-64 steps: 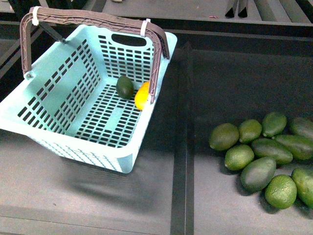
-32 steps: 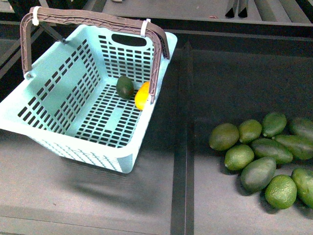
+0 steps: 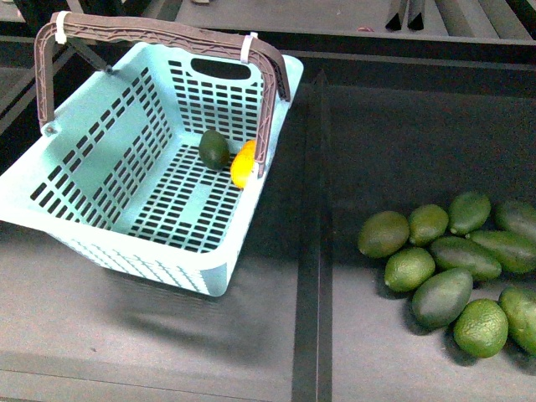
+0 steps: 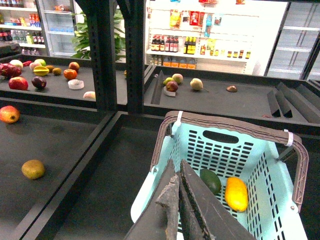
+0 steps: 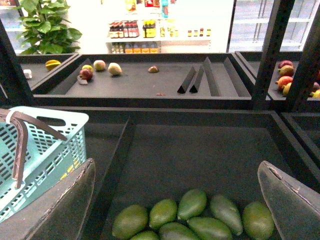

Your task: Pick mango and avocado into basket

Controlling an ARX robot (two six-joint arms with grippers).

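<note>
Neither arm is showing in the front view. The left tool (image 4: 179, 200) is holding its two dark fingers pressed together with nothing between them, while the right tool (image 5: 175, 205) is keeping its fingers (image 5: 67, 200) spread wide apart and is gripping nothing.

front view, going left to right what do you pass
basket → avocado inside it → mango beside the avocado, partly behind the brown handle → dark shelf divider → pile of green fruits at the right.
</note>
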